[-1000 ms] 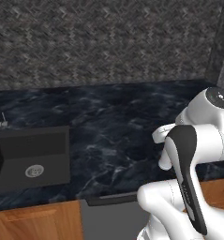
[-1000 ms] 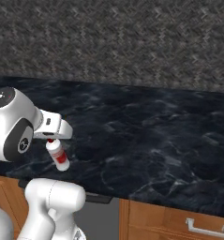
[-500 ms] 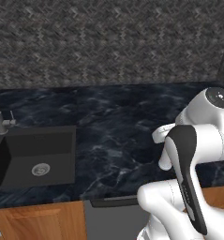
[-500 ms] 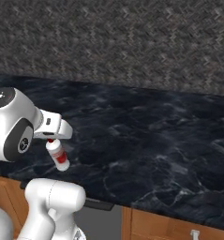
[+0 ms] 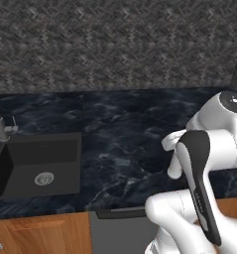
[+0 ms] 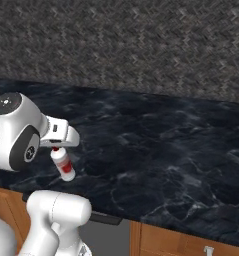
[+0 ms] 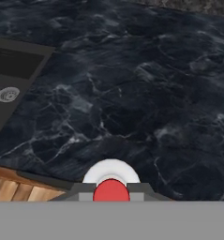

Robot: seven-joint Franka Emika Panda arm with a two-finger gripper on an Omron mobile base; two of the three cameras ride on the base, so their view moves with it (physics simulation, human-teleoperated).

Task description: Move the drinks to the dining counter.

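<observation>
The left base view shows the sink point(image 5: 38, 168) sunk into the worktop point(image 5: 125, 134) at far left, with the faucet point(image 5: 0, 121) rising at its far edge. In this view the arm's own body covers the jaws. A herringbone grey wall point(image 5: 115, 44) backs the worktop, and wood cabinet fronts point(image 5: 40, 233) run under its near edge.

The right base view shows what the left one hides: the gripper point(image 6: 55, 148) hangs at the left, over the near part of the worktop point(image 6: 161, 150). It holds the bottle point(image 6: 63, 164), a slim white one with a red band low on its body. The bottle hangs below the hand, tilted, its lower end swung to the right. It is clear of the stone, above the strip near the worktop's front edge.

The hand view looks down along the bottle point(image 7: 111, 180), so it reads as a white disc with the red cap point(image 7: 111, 191) at its middle. The cap sits between the two fingertips point(image 7: 78, 189), which press in on it from either side. So the jaws are nearly together, pinching the bottle at its cap end. Beyond it lies marbled stone, with the sink point(image 7: 12, 79) and its drain at the left. A strip of wood front shows at the lower left.
</observation>
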